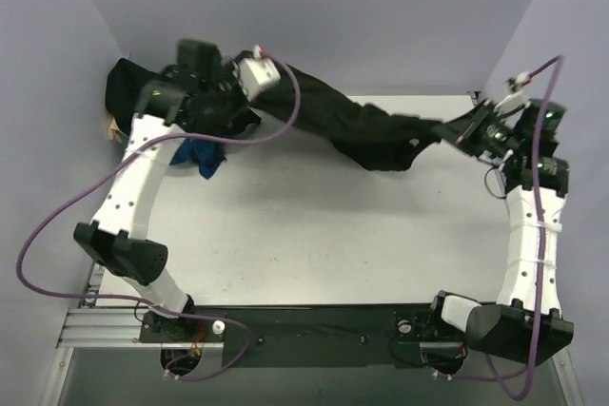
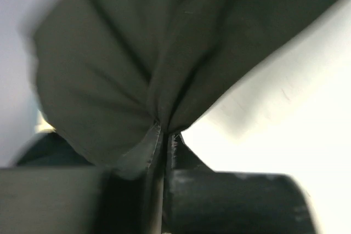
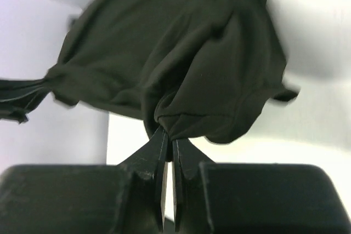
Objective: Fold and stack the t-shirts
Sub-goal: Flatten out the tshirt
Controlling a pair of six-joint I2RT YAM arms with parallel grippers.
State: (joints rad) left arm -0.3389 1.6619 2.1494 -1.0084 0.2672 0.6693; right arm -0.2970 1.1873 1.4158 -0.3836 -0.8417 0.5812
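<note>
Black t-shirt (image 1: 366, 130): hung clear of the table (image 1: 333, 235) over its far half, drawn into a bunched, twisted band between the two grippers and sagging lowest near the middle; neither spread flat nor folded.
Left gripper (image 2: 164, 135): clenched on one end of the shirt above the far-left corner, the cloth gathered into pleats where the closed fingers pinched it.
Right gripper (image 3: 167, 135): clamped on the other end near the far-right edge, with a hemmed fold of the shirt drooping just past the fingertips.
Blue t-shirt (image 1: 202, 157): lay crumpled near the far-left corner, beneath the left arm, unfolded.
Dark heap (image 1: 128, 92): sat at the far-left corner, loose and unsorted; a cream scrap (image 1: 116, 127) showed at its near side, too small to identify.
Stack: none in view anywhere on the table.
Progress: early, by my reading; one shirt was lifted and pulled out lengthwise, nothing was folded.
Left to do: lay this shirt flat, fold it, place it, then work through the blue one and the heap.
</note>
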